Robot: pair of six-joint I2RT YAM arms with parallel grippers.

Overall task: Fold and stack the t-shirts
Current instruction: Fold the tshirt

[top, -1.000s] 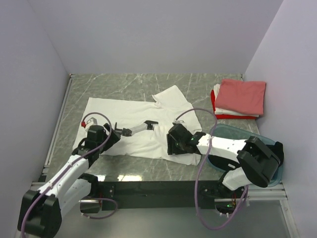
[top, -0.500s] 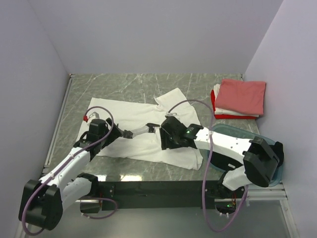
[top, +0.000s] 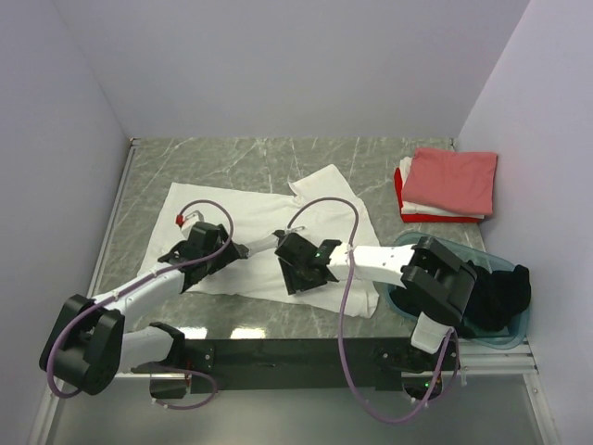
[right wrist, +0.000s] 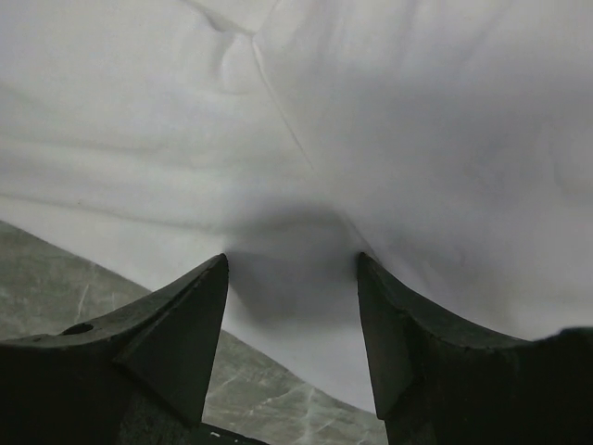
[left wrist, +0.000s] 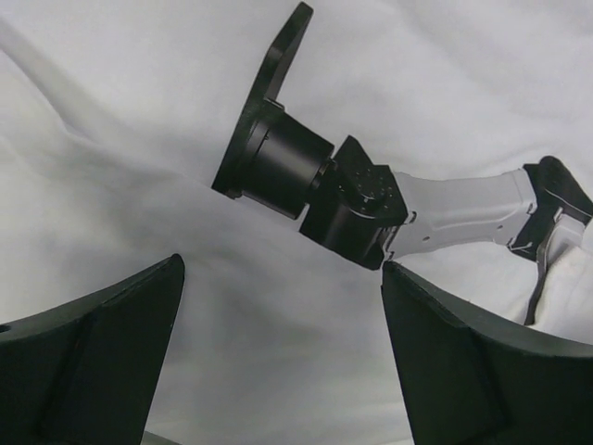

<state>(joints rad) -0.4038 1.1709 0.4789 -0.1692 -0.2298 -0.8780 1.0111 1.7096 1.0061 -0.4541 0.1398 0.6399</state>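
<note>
A large white t-shirt (top: 232,213) lies spread out on the marble table, with a dark graphic (top: 264,243) near its middle. My left gripper (top: 237,250) hovers open just left of that graphic (left wrist: 352,185), over bare white cloth (left wrist: 278,352). My right gripper (top: 293,276) is open, both fingertips (right wrist: 208,278) pressed onto the shirt near its front hem, cloth dimpled between them. At the back right sits a folded stack: a salmon-pink shirt (top: 454,178) on top, white and red (top: 422,218) below. A black shirt (top: 496,295) lies in the tub.
A translucent teal tub (top: 400,298) stands at the front right, beside the right arm's base. Purple cables loop above both wrists. Grey walls close in the table on the left, back and right. Bare marble (right wrist: 65,278) shows just beyond the shirt's hem.
My right arm has swung left along the shirt's near edge, uncovering the black shirt in the tub. My left gripper has moved right, closer to the graphic.
</note>
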